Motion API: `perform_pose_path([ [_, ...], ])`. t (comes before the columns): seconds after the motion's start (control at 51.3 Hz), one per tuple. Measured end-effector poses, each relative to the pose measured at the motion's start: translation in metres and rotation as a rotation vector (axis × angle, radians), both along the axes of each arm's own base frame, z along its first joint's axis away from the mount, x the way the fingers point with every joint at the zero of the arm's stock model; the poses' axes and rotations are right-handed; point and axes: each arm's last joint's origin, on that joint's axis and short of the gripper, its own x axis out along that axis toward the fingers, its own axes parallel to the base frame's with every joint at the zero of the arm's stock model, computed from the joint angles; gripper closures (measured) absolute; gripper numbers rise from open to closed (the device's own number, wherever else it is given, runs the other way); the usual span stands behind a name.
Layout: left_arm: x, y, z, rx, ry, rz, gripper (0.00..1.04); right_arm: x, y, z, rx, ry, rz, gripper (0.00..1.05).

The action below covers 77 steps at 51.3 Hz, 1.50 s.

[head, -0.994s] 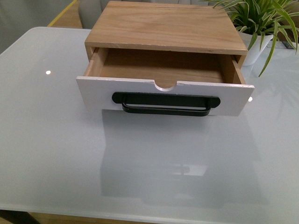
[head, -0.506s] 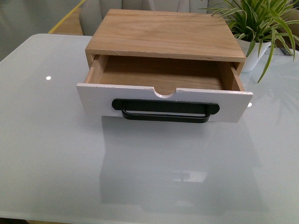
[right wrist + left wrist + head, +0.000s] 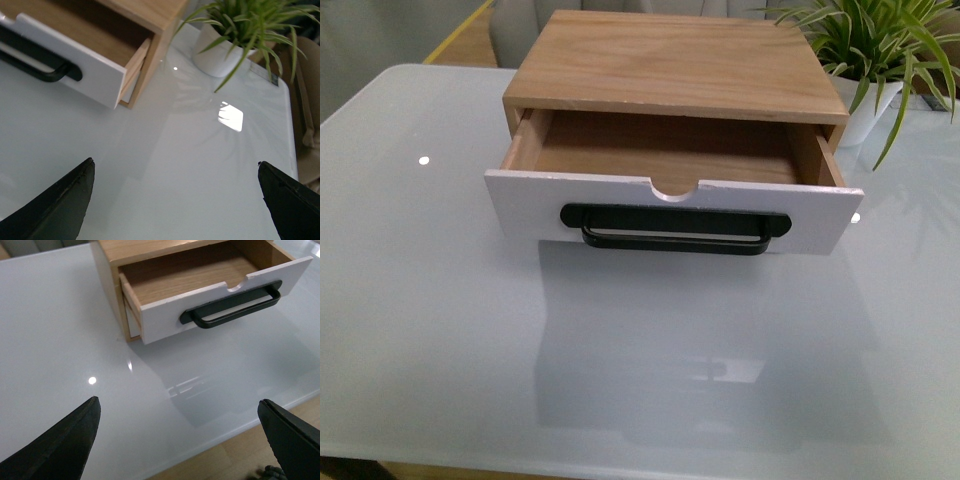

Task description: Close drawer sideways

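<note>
Nearest, left gripper (image 3: 177, 410): fingers spread wide, nothing between them, hovering above the white table (image 3: 440, 330), apart from the drawer (image 3: 620, 200) and off its left end. Right gripper (image 3: 175, 167): likewise spread, holding nothing, off the right end. Drawer: white front, black bar handle (image 3: 675, 222), pulled well out of its wooden cabinet (image 3: 675, 60) at mid-table. Potted plant (image 3: 880, 40): behind, at right.

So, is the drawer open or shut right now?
Open. The drawer sits pulled well out of the cabinet, with its white front clear of the cabinet's face and its empty wood inside showing.
</note>
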Motion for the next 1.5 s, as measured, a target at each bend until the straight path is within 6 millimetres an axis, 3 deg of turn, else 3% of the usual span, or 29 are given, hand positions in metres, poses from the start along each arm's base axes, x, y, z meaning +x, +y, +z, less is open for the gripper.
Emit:
perform_pose_path([
  [0.097, 0.029, -0.008, -0.002, 0.024, -0.011, -0.079, 0.09, 0.022, 0.006, -0.009, -0.103, 0.051, 0.131, 0.09],
  [0.214, 0.07, -0.021, -0.022, 0.091, 0.002, -0.233, 0.09, 0.05, 0.022, -0.029, -0.286, 0.14, 0.322, 0.09],
  [0.351, 0.096, -0.032, -0.041, 0.142, 0.018, -0.371, 0.09, 0.069, 0.041, -0.038, -0.446, 0.154, 0.495, 0.09],
  [0.487, 0.116, -0.042, -0.047, 0.161, -0.01, -0.472, 0.09, 0.085, 0.057, -0.042, -0.542, 0.145, 0.62, 0.09],
  [0.955, 0.141, -0.078, -0.06, 0.178, -0.056, -0.702, 0.09, 0.112, 0.091, -0.06, -0.626, 0.145, 0.801, 0.09],
  [1.5, 0.164, -0.101, -0.075, 0.172, -0.041, -0.774, 0.09, 0.132, 0.104, -0.069, -0.629, 0.137, 0.854, 0.09],
])
